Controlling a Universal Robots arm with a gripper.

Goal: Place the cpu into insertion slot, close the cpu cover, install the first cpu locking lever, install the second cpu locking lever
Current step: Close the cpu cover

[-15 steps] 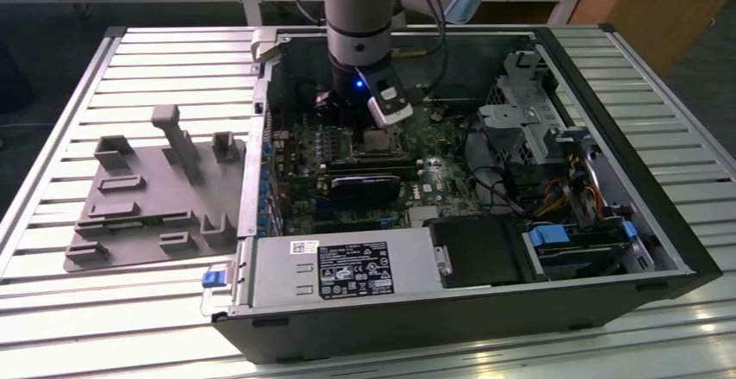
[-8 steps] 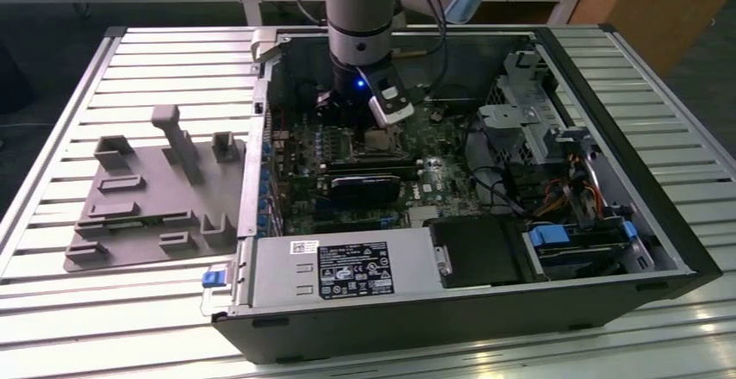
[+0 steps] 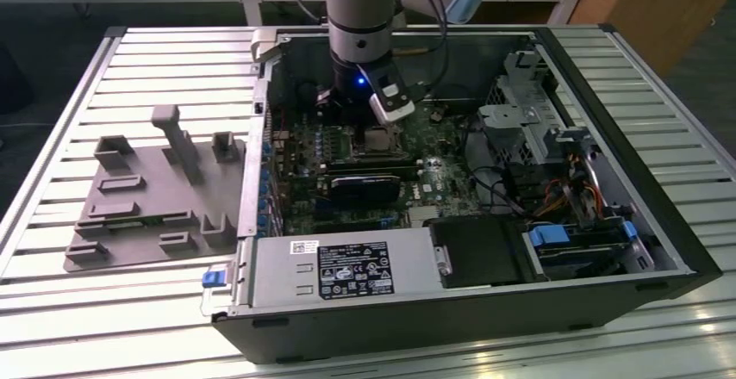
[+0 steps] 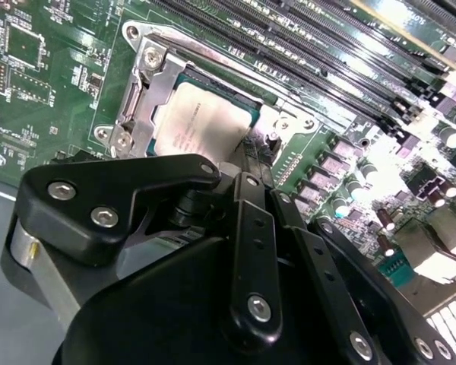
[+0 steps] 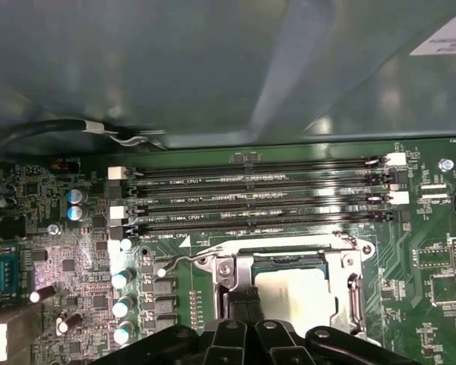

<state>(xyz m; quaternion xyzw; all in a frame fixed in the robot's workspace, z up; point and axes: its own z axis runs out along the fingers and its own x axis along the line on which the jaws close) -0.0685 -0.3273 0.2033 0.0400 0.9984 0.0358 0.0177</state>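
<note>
The cpu (image 5: 296,293) lies flat in the insertion slot (image 3: 374,142) of the green motherboard, its pale metal top showing. The cpu cover (image 5: 351,293) lies down around it, with the chip (image 4: 201,122) seen through the window of the silvery frame (image 4: 148,95). A thin wire locking lever (image 5: 171,265) with a curled end sticks out past one corner of the socket. My gripper (image 5: 244,304) is shut, its black fingertips (image 4: 251,163) pressed together at the socket's edge, right beside the cover. In the exterior view the gripper (image 3: 358,121) hangs straight down over the socket.
Long black memory slots (image 5: 258,201) run beside the socket, with the case wall (image 5: 213,68) beyond them. A black card (image 3: 365,188), the power supply (image 3: 345,267) and a drive cage (image 3: 540,129) crowd the case. A grey fixture (image 3: 155,198) lies on the slatted table.
</note>
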